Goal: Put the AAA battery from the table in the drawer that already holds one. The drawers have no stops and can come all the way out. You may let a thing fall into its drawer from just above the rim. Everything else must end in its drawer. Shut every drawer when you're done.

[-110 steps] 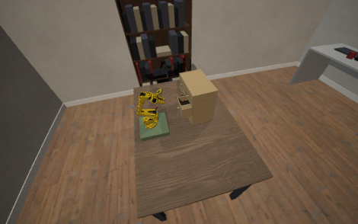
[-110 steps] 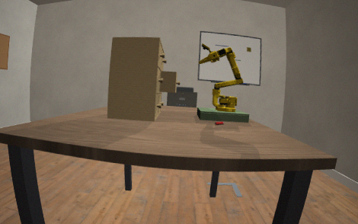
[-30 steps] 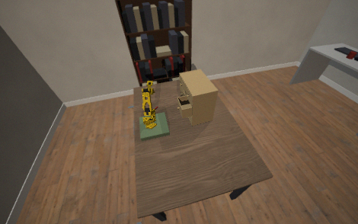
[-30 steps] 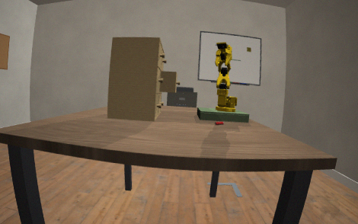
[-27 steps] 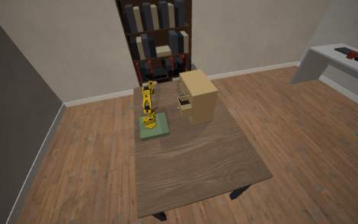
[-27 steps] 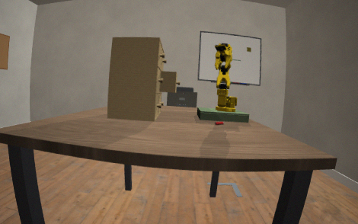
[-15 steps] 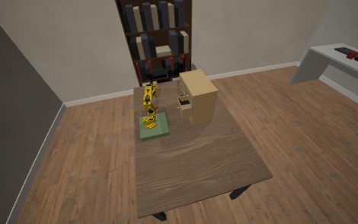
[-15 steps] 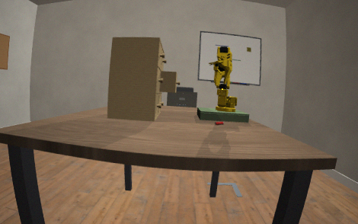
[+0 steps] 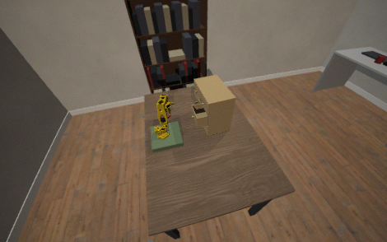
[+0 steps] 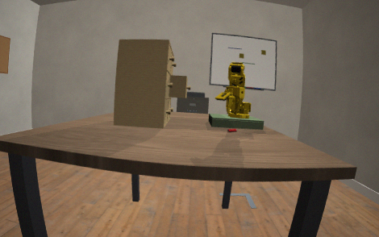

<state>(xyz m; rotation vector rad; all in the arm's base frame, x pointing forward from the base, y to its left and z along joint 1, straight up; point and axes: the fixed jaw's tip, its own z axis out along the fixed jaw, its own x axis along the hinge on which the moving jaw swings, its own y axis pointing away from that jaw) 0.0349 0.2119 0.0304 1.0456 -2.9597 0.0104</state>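
Note:
A tan drawer cabinet point(image 9: 214, 104) stands on the table and also shows in the exterior view point(image 10: 143, 82). One middle drawer point(image 9: 199, 110) point(image 10: 179, 86) is pulled part way out toward the arm; its contents are hidden. The other drawers look shut. A small red thing point(image 10: 231, 130), too small to name, lies on the table just beside the green base point(image 10: 235, 121); the top view shows a bit of it. My yellow arm point(image 9: 163, 115) is folded over its base. My gripper point(image 10: 221, 97) points toward the cabinet, well short of it, shut and empty.
A bookcase point(image 9: 170, 41) stands behind the table's far end. A dark grey box point(image 10: 193, 104) sits beyond the cabinet. A white desk point(image 9: 354, 66) stands at the right wall.

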